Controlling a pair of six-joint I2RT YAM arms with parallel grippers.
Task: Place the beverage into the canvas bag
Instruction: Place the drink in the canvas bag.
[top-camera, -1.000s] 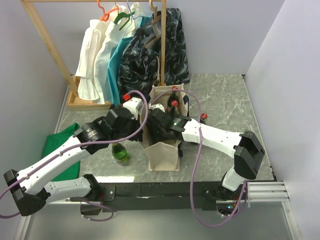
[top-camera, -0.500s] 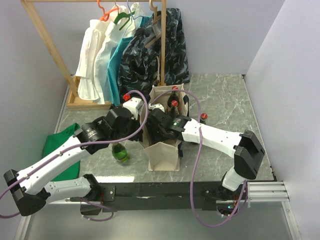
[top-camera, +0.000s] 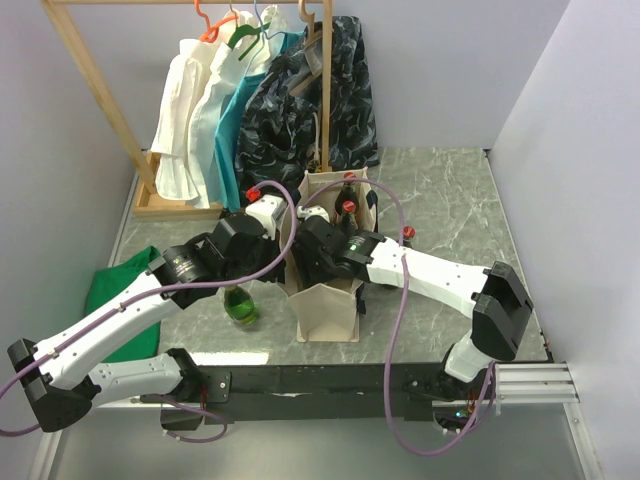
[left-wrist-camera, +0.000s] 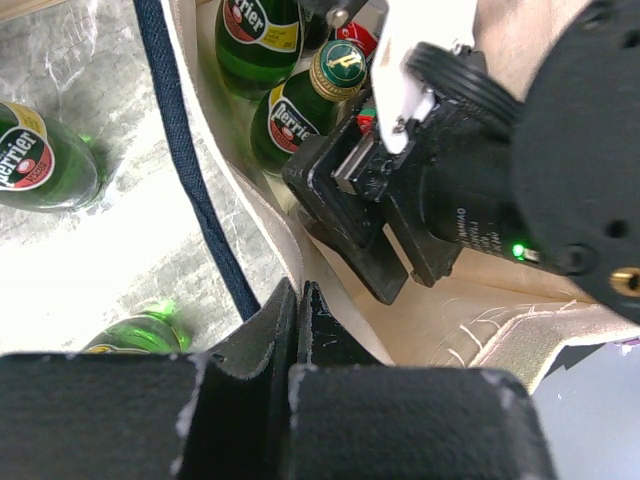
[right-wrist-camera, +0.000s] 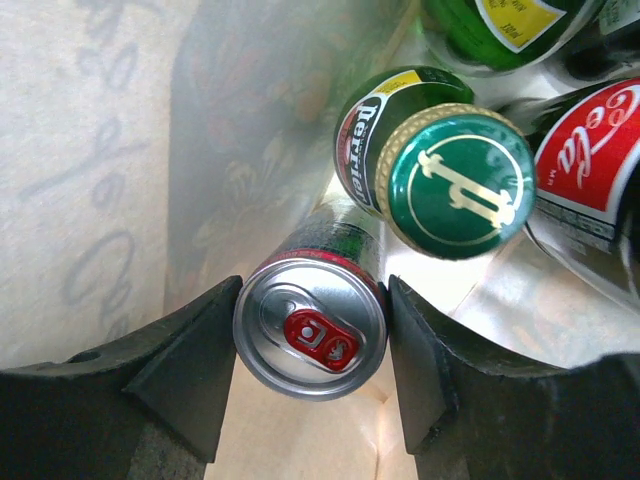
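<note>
— Right hand (right-wrist-camera: 312, 335): how is it found?

— Closed around a drinks can (right-wrist-camera: 300, 365), one finger pressed to each side, deep inside the canvas bag (right-wrist-camera: 100, 150). The can is held just beside a Perrier bottle (right-wrist-camera: 460, 185), with a Coca-Cola bottle (right-wrist-camera: 590, 150) beyond. The bag's rim is pinched in the clenched left hand (left-wrist-camera: 297, 330), so the mouth is kept open.

— What could be spoiled from here?

— Whether the can's base rests on the bag's floor cannot be told. If it is let go while hanging, it may be knocked against the Perrier bottle or tipped over. On withdrawal the bag wall could be snagged by a finger, and the bag toppled should the rim be released too soon.

— And compared with a second ago?

— Little is changed. The elbow of the right arm (top-camera: 440, 275) is seen shifted slightly, while bag, bottles and left arm (top-camera: 120, 320) are unmoved.
</note>
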